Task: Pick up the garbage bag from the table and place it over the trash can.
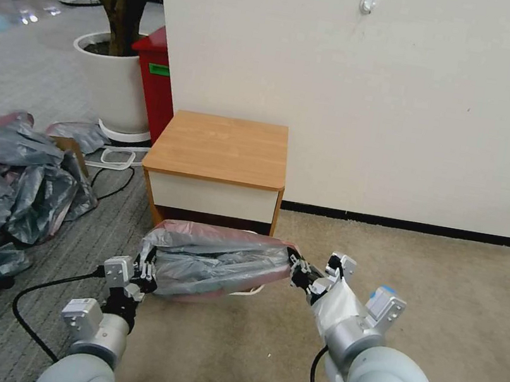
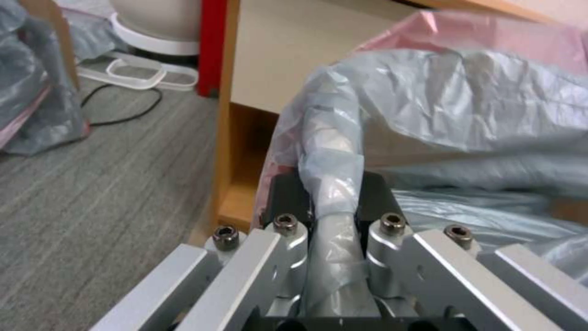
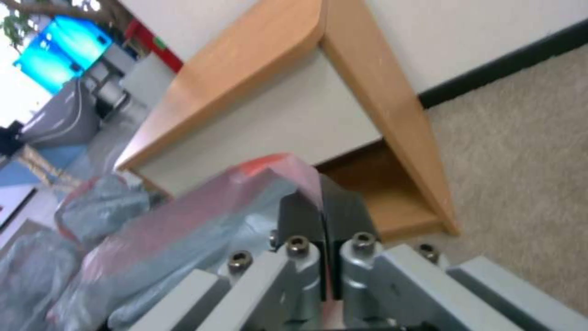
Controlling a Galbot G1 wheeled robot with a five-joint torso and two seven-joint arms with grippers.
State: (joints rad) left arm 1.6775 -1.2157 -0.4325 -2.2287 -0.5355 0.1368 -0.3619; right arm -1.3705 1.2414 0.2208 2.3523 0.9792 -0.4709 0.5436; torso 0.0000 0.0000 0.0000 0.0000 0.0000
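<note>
The garbage bag (image 1: 219,262), grey and crinkly with a pink edge, hangs stretched between my two grippers just in front of the table (image 1: 220,147). My left gripper (image 1: 143,276) is shut on a bunched fold at the bag's left end; the left wrist view shows the fold of the bag (image 2: 459,101) pinched in the left gripper (image 2: 330,197). My right gripper (image 1: 294,267) is shut on the right end, and the right wrist view shows the right gripper (image 3: 323,207) clamping the pink edge of the bag (image 3: 183,220). Under the bag a sliver of the trash can's white rim (image 1: 251,291) peeks out; the rest is hidden.
A heap of grey bags (image 1: 7,179) covers the floor at the left. A red bin (image 1: 155,87) and a white planter (image 1: 115,81) stand beside the table. A black cable (image 1: 41,293) runs by my left arm. Beige carpet (image 1: 446,277) lies open at the right.
</note>
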